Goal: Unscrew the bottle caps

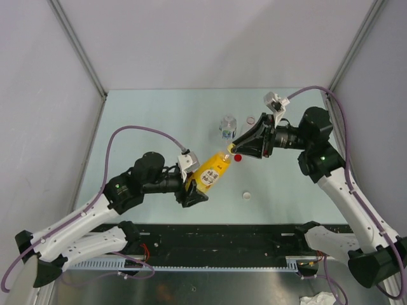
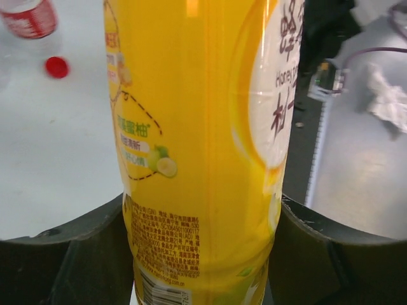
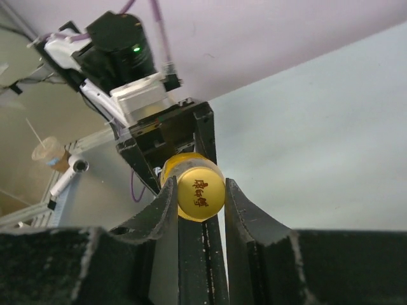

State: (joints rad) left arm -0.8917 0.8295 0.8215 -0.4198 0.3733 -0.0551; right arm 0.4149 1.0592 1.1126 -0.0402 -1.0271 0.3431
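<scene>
My left gripper [image 1: 194, 189] is shut on the lower body of the bottle with orange-yellow liquid [image 1: 210, 173], which it holds tilted above the table. That bottle [image 2: 203, 127] fills the left wrist view between the two dark fingers [image 2: 63, 254]. My right gripper [image 3: 200, 187] is shut on its yellow cap [image 3: 200, 190], which sits on the bottle's neck; in the top view this gripper [image 1: 233, 151] meets the bottle's far end. A red cap [image 1: 238, 157] and a white cap [image 1: 247, 196] lie loose on the table. A clear bottle with a blue-green label [image 1: 227, 126] stands behind, uncapped.
A clear bottle with a red label [image 2: 28, 16] shows at the top left of the left wrist view, near the red cap [image 2: 56, 67]. This bottle stands right of the blue-green bottle. Grey walls enclose the pale table [image 1: 159, 121].
</scene>
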